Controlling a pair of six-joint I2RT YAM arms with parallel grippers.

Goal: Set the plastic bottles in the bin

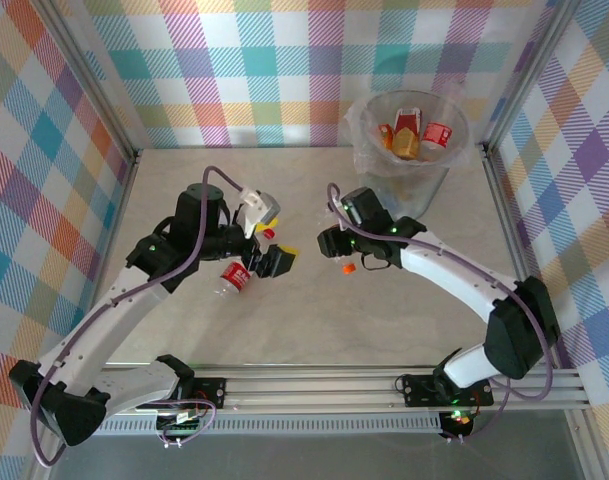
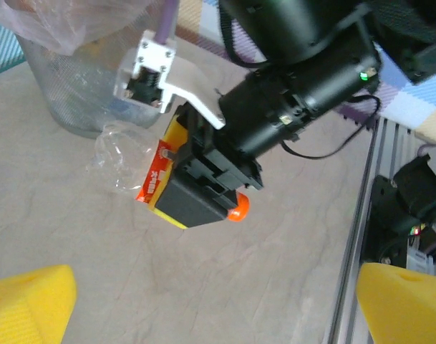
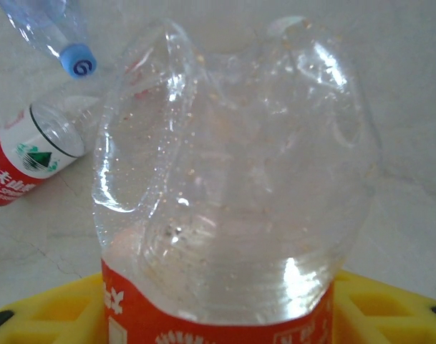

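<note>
My right gripper (image 1: 336,243) is shut on a crushed clear plastic bottle (image 3: 232,179) with an orange label and an orange cap (image 2: 237,208), held well above the table between its yellow pads (image 3: 46,312). A second bottle with a red label (image 1: 234,280) lies on the table by my left gripper (image 1: 269,256), which is open with nothing between its yellow fingertips (image 2: 24,304). In the right wrist view that red-labelled bottle (image 3: 28,158) lies at the left, and a clear bottle with a blue cap (image 3: 60,36) lies beyond it. The bin (image 1: 409,165) stands at the back right and holds several bottles.
The bin's clear liner bag (image 2: 74,21) spills over its rim. Checked walls close in the table on three sides. A metal rail (image 1: 384,385) with both arm bases runs along the near edge.
</note>
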